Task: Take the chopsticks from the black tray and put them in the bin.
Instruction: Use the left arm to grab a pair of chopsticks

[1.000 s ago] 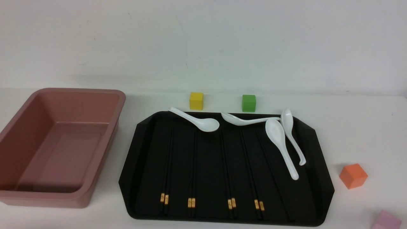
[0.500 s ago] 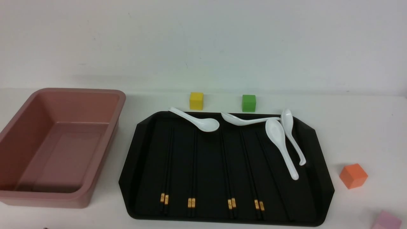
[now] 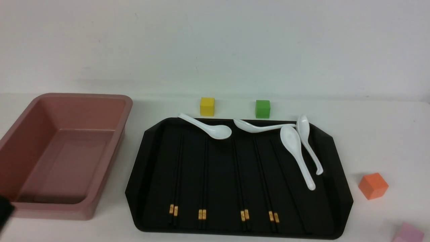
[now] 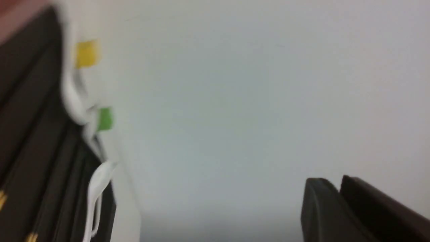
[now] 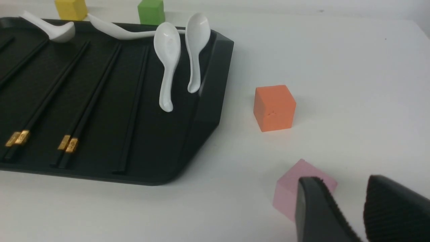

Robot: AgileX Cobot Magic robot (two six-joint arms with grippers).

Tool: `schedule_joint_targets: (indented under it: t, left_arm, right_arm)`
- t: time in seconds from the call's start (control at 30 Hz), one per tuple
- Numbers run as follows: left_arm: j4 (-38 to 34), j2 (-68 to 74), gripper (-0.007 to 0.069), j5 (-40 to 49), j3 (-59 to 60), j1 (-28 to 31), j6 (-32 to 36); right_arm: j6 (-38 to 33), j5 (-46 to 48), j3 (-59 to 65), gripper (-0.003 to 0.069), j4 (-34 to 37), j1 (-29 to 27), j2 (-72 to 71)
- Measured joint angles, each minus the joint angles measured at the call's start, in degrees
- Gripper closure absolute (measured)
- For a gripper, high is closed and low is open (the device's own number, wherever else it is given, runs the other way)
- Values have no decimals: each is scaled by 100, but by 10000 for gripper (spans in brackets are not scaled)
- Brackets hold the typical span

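Observation:
Several pairs of black chopsticks (image 3: 202, 174) with gold bands lie side by side lengthwise in the black tray (image 3: 339, 174), gold ends toward me. They also show in the right wrist view (image 5: 90, 101). The pink bin (image 3: 84, 96) stands left of the tray and has nothing in it. My left gripper (image 4: 336, 183) is shut and holds nothing; its view is blurred, with the tray's edge (image 4: 20, 101) to one side. A dark part of my left arm (image 3: 4, 210) shows at the bin's near corner. My right gripper (image 5: 346, 185) is open and holds nothing, low over the table right of the tray (image 5: 208, 101).
Several white spoons (image 3: 295, 151) lie at the tray's far end and right side. A yellow cube (image 3: 207, 106) and a green cube (image 3: 262, 109) stand behind the tray. An orange cube (image 3: 373, 185) and a pink cube (image 5: 289, 191) sit right of it, the pink one just beyond my right fingers.
A dark part of my left arm has come into the front view at the lower left corner. The tray, chopsticks, spoons and bin have not moved.

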Motion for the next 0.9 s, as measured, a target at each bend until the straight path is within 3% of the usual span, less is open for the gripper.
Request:
schedule_joint_targets:
  t: [0.13,0.17,0.2,0.27,0.4,0.53,0.77,0.9]
  left_arm:
    - [819,1121,637,726,-794,0,402]
    - [1489,1961,637,1509,-1220,0,397]
    - [1571,2062,637,1608,-1266,0,378]
    - [2590,3223,637,2822,-1840,0,251]
    - [3866,5099,637,4128,-2738,-34,177]
    - [4692,6346,637,4510,-3511,-606,-45]
    - [5501,7805,637,4053,-4446,-2113,-1191]
    - [6003,8616,598,3925,-5009,-2575,-1523]
  right_arm:
    - [0,0,0,419,0,0,0]
    - [0,0,0,419,0,0,0]
    - [0,0,0,419,0,0,0]
    - [0,0,0,419,0,0,0]
    - [0,0,0,419,0,0,0]
    - [0,0,0,419,0,0,0]
    - [0,0,0,419,0,0,0]
    - [0,0,0,419,0,0,0]
